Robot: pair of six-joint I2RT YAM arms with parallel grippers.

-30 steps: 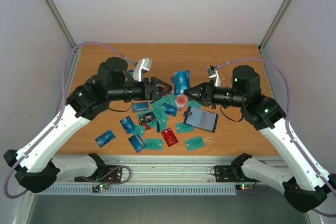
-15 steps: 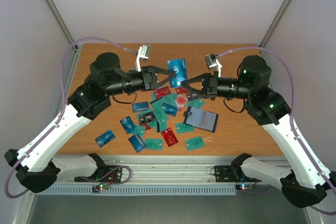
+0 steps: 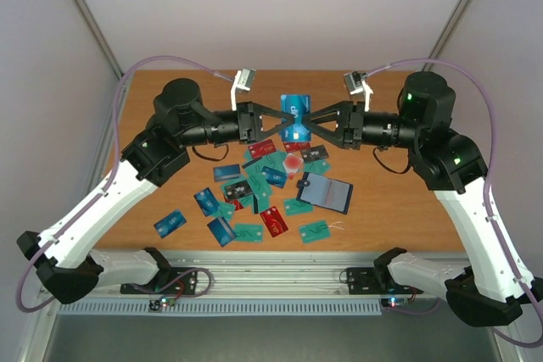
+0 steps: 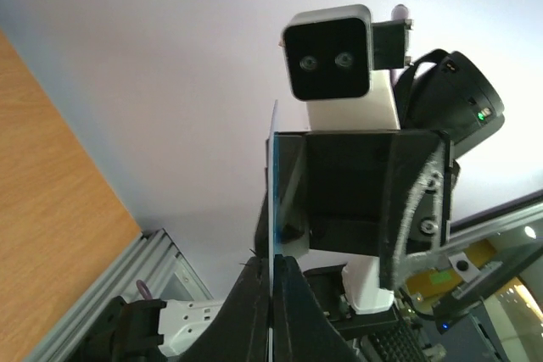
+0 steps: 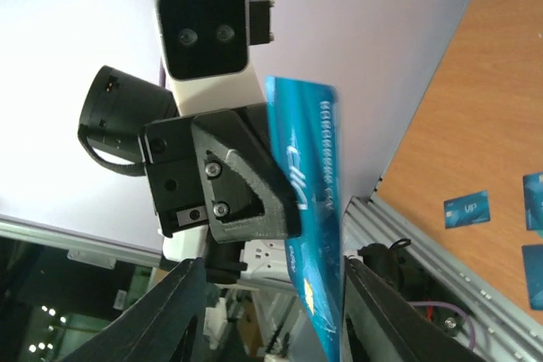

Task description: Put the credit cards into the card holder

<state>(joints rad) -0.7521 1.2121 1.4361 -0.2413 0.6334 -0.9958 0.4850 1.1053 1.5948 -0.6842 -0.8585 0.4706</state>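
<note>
And up it goes: a second ago both arms are already high over the pile, and now they are raised further and levelled, wrists turned to face each other nose to nose above the worktop (image 3: 377, 219). The blue card (image 3: 294, 116) comes up with them. It is off the wood now and hangs upright in mid-air between the two arms.

The left gripper (image 3: 278, 120) is clenched on that card. Its own wrist camera shows the card edge-on, pinched right between the closed fingers. The right gripper (image 3: 310, 123) has spread since the lower position, and its fingers now stand wide apart on either side of the card without closing (one finger looks nearer the card face than the other). That reads as a hand-over about to happen, the left presenting and the right ready to take.

For the task, this means one card is picked and in play but nothing is stowed yet. The card holder (image 3: 327, 195) lies opened flat on the worktop below the right gripper, pale lining up. The other cards (image 3: 246, 186) are scattered to its left, and every one of them is still to go.
</note>
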